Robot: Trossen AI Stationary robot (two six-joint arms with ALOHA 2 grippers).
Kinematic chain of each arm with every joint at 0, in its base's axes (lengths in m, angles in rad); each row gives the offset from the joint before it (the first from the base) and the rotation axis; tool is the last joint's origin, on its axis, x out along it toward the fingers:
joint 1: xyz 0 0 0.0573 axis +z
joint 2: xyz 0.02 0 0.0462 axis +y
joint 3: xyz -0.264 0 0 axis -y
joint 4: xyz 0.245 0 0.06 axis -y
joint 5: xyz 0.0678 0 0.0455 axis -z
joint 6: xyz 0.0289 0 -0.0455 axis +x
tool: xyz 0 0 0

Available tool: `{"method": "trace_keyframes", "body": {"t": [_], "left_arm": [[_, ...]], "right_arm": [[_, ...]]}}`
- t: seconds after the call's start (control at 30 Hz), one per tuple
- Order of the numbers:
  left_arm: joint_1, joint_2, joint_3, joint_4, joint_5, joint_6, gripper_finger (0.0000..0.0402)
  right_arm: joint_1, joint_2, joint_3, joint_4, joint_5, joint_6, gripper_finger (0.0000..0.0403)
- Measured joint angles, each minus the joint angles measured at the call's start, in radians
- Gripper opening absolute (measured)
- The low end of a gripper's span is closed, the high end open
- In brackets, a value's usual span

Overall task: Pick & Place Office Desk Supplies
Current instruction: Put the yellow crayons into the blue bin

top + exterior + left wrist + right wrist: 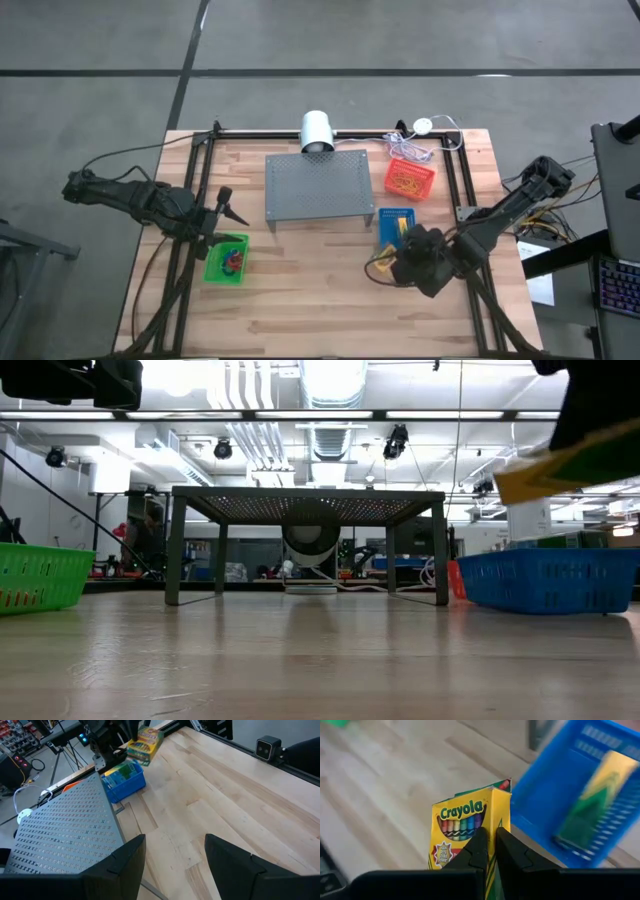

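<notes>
Lower right of the high view: the right gripper (405, 262) hangs over bare table just below the blue basket (396, 226). Its wrist view shows the two fingers (481, 851) pinched on the edge of a yellow-and-green Crayola crayon box (465, 827), held upright and clear of the wood. The left wrist view confirms this, with the box (145, 742) in the air at frame top, just beside and above that basket. A second crayon box (590, 805) already lies inside the basket.

Judgement: transport step, box grasped and lifted, not yet placed. The next move calls for carrying the box over the basket's rim, lowering it beside the box already there, then releasing.

Centre left of the high view: the left gripper (222, 207) waits with fingers (125, 862) spread wide and nothing between them, just above the green basket (226, 258), which holds small red and blue bands (233, 259).

Farther up frame: the grey perforated stand (318, 187) at centre, and the red basket (409, 178) with tan rubber bands (406, 180) to its right.
</notes>
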Motion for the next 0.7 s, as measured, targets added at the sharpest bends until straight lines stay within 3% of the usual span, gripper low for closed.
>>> {"method": "trace_keyframes", "body": {"t": [0.3, 0.7], "left_arm": [[0.000, 0.000, 0.000, 0.000, 0.000, 0.000, 0.0209], [0.000, 0.000, 0.000, 0.000, 0.000, 0.000, 0.0209]], "right_arm": [[-0.008, 0.002, 0.015, -0.204, 0.031, 0.164, 0.0017], [-0.145, 0.110, 0.234, -0.562, 0.072, 0.175, 0.0017]]}}
